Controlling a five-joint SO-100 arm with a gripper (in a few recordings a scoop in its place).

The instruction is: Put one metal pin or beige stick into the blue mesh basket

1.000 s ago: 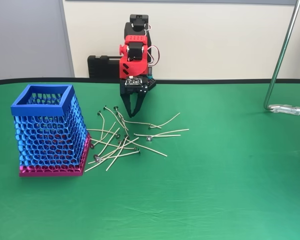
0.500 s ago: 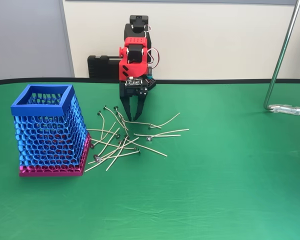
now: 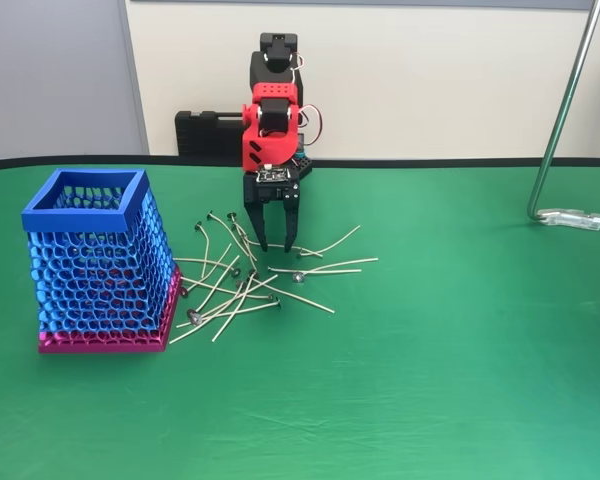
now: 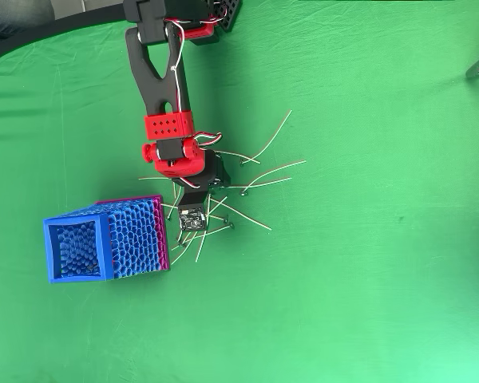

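Where the red-and-black arm (image 3: 270,120) reaches out from the back edge of the bench, it bends at a red wrist block and points its black end effector (image 3: 276,246) straight down over the far side of the scattered beige sticks (image 3: 280,280); the two fingers stand spread with a clear gap between them, their tips just above or at the green cloth, and nothing is pinched between them; whether the tips touch a stick cannot be told. In the overhead view the arm (image 4: 164,88) runs down the picture from its base at the top edge, and the end effector (image 4: 193,231) hangs over the far middle part of the pile. The sticks lie loose and crossing one another on the cloth, several with a small metal disc at one end, none lifted. The blue mesh basket (image 3: 95,255) stands upright on its magenta-pink base to the left of the pile in the fixed view, just beside the nearest sticks; in the overhead view the basket (image 4: 104,243) sits left of the end effector. The bench (image 3: 430,380) is covered in green cloth with a dark border at the back; behind it is a pale wall, a black case (image 3: 208,132) stands against it, and a chrome pole (image 3: 565,110) rises at the right with its foot on the cloth.
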